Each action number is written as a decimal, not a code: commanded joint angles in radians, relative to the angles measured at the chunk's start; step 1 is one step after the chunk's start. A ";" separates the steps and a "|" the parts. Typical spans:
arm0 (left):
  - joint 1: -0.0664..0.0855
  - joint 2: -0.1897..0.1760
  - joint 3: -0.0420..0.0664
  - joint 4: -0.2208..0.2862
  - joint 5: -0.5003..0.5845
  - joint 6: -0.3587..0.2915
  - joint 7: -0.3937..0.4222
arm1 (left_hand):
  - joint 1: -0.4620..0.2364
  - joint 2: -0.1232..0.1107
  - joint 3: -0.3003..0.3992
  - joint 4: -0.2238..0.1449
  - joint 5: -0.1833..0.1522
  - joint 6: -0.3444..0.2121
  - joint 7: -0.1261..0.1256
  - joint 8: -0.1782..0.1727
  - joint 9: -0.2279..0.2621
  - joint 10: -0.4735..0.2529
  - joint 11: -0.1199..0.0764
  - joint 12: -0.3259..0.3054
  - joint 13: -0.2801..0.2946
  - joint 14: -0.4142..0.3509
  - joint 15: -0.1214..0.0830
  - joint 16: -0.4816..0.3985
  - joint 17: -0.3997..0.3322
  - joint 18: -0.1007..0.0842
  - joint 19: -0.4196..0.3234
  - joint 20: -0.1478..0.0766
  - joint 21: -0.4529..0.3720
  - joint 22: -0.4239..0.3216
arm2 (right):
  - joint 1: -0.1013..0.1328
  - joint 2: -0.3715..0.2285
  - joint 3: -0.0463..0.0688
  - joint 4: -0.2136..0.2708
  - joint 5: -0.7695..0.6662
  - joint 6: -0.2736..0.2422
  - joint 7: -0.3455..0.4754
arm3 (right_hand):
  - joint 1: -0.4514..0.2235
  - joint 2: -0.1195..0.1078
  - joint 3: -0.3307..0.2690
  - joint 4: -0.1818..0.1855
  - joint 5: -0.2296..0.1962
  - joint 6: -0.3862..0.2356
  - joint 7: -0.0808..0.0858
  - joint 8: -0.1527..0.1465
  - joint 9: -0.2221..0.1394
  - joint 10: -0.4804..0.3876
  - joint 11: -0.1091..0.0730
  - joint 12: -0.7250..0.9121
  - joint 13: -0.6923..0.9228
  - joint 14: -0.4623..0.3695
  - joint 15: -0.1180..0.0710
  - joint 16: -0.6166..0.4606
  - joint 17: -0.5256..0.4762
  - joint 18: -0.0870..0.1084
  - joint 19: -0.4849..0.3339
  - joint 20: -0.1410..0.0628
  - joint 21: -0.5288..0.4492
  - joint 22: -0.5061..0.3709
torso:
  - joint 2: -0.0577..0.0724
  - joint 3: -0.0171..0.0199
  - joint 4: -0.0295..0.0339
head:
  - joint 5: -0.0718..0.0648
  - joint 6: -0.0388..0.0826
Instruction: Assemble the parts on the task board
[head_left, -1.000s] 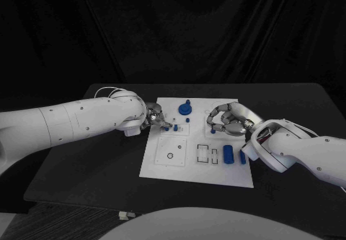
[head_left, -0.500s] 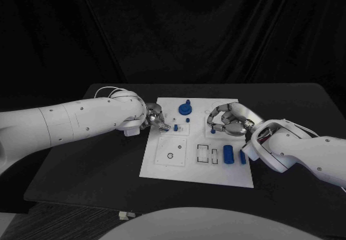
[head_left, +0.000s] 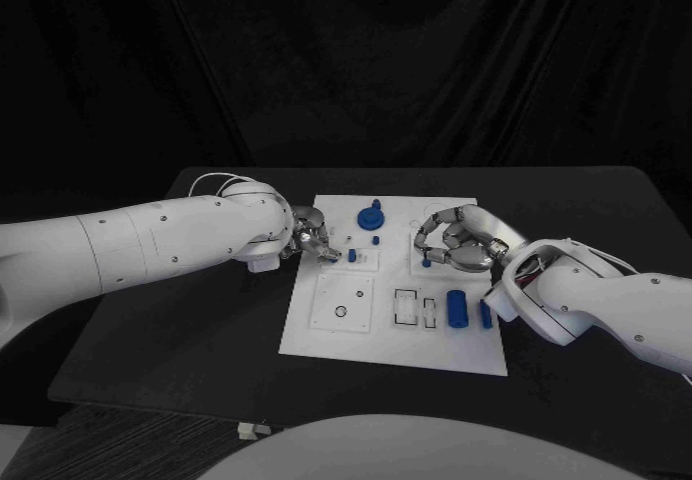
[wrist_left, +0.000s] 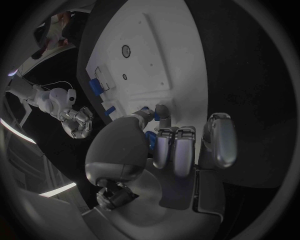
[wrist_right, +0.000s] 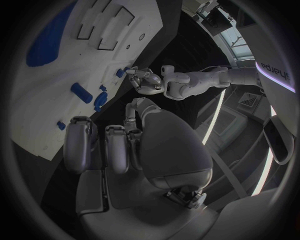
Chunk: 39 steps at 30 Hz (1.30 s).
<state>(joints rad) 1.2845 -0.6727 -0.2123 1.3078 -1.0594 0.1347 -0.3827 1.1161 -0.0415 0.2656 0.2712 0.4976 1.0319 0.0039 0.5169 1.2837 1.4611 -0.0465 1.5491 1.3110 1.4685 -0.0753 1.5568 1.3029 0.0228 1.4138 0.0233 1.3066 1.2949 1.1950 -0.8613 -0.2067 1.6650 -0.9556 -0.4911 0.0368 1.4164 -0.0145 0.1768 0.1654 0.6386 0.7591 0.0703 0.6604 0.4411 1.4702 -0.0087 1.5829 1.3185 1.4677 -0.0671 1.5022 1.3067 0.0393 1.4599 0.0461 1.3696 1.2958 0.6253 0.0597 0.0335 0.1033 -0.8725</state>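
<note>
1. Since the earlier frame: left hand draws back slightly from a small blue part on the task board, seemingly seating it; grip unclear.
2. Right hand: curled above the task board's far-right corner, empty, probably waiting.

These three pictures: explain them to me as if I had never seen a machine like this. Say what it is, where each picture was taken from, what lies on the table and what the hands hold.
This is a robot with two white arms, each ending in a silver hand with many fingers. One picture looks down from its head; the two round ones come from cameras at its wrists, behind each hand.

On the black table lies a white task board with small blue parts, such as a round knob and a long bar.

The left hand reaches over the board's left edge, its fingertips at a small blue part; I cannot tell whether it grips it. The right hand hangs over the board's right side, fingers curled, nothing visible in them.
</note>
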 joint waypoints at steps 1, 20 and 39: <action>0.002 0.001 0.001 0.001 -0.007 -0.011 0.042 | 0.018 -0.002 0.046 -0.016 0.021 -0.018 -0.004 0.008 0.053 0.110 -0.010 0.021 0.260 0.102 -0.017 0.014 0.268 0.042 -0.003 -0.001 -0.009 0.189 | -0.002 -0.001 0.001 0.001 -0.001 0.005 -0.014 | -0.027 0.000 0.051 -0.002 0.032 -0.004 0.001 0.029 -0.008 0.101 0.002 -0.012 0.252 0.069 -0.003 -0.008 0.088 0.013 0.007 -0.006 -0.009 0.206 | 0.000 0.0000 0.0003 | -0.001 0.000; 0.002 -0.016 0.000 0.023 -0.008 -0.078 0.167 | 0.091 -0.004 0.158 -0.077 0.103 -0.055 0.007 -0.020 0.044 0.100 -0.003 0.010 0.251 0.102 -0.012 0.014 0.268 0.045 -0.016 0.003 -0.023 0.186 | -0.003 0.001 0.001 -0.001 -0.001 0.004 -0.014 | -0.028 0.000 0.053 -0.003 0.032 -0.003 0.001 0.030 -0.008 0.101 0.002 -0.012 0.252 0.069 -0.003 -0.009 0.087 0.013 0.007 -0.006 -0.010 0.206 | 0.000 0.0001 0.0001 | 0.001 0.000; -0.001 -0.051 0.000 0.062 -0.008 -0.127 0.049 | 0.074 -0.005 0.165 -0.066 0.091 -0.051 0.009 -0.020 0.043 0.095 -0.001 0.005 0.247 0.102 -0.010 0.014 0.268 0.045 -0.016 0.004 -0.021 0.186 | -0.010 -0.002 0.001 0.000 -0.001 -0.002 -0.012 | -0.028 0.000 0.053 -0.003 0.032 -0.003 0.001 0.030 -0.008 0.101 0.002 -0.012 0.252 0.069 -0.003 -0.009 0.087 0.013 0.007 -0.006 -0.010 0.206 | 0.000 0.0004 0.0002 | 0.002 0.000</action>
<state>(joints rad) 1.2842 -0.7232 -0.2126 1.3655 -1.0660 0.0320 -0.2944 1.1622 -0.0536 0.3377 0.2217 0.5476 0.9911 0.0343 0.5148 1.2841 1.4611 -0.0462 1.5489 1.3111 1.4686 -0.0752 1.5568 1.3029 0.0228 1.4079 0.0288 1.2949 1.2949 1.1872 -0.8616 -0.2067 1.6629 -0.9556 -0.4904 0.0360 1.4164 -0.0145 0.1769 0.1655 0.6386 0.7591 0.0703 0.6605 0.4407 1.4702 -0.0087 1.5829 1.3185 1.4677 -0.0671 1.5022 1.3067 0.0393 1.4599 0.0462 1.3696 1.2958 0.6256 0.0601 0.0337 0.1059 -0.8725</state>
